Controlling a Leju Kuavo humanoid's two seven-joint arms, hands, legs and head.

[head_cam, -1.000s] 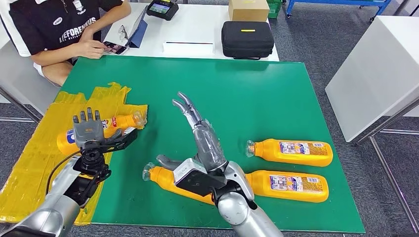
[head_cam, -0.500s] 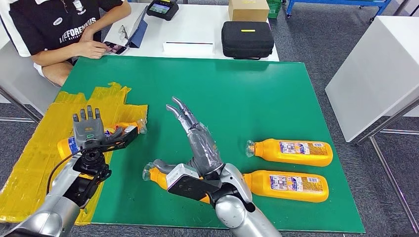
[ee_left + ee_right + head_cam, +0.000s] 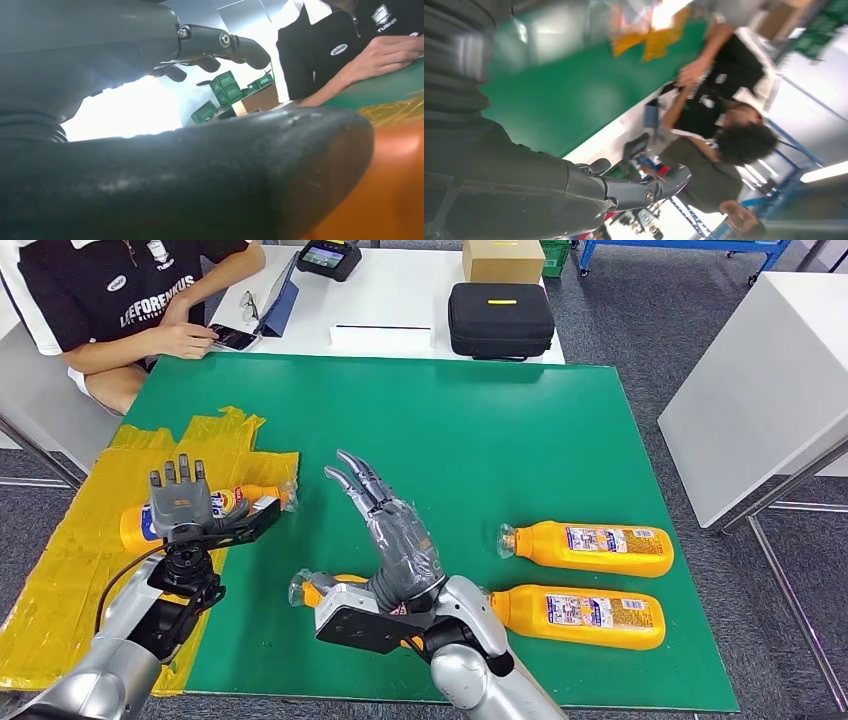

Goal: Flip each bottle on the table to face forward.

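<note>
1. Four orange bottles lie flat on the green mat (image 3: 520, 430). Two on the robot's right, upper right bottle (image 3: 588, 547) and lower right bottle (image 3: 580, 616), show their small-print back labels up, so I'd judge those still to be flipped.
2. Near-centre bottle (image 3: 318, 592): cap end pokes out toward the left and the rest is hidden under the right forearm. Label side can't be told.
3. Left bottle (image 3: 232, 502) lies on the yellow plastic sheet (image 3: 70, 560), with a bit of label visible beside the hand.
4. Left hand (image 3: 185, 508): over the left bottle, fingers straight and apart, pointing away from the robot, thumb out sideways across the bottle body. In the left wrist view the orange body sits right against the thumb. Touching at most; no wrap-around grip visible.
5. Right hand (image 3: 385, 525): raised above the mat over the near-centre bottle, fingers extended and only slightly curled, holding nothing. Looks staged to come down on that bottle.
6. A seated person (image 3: 130, 300) is at the far-left corner, hand on a phone, well apart from the bottles.
</note>
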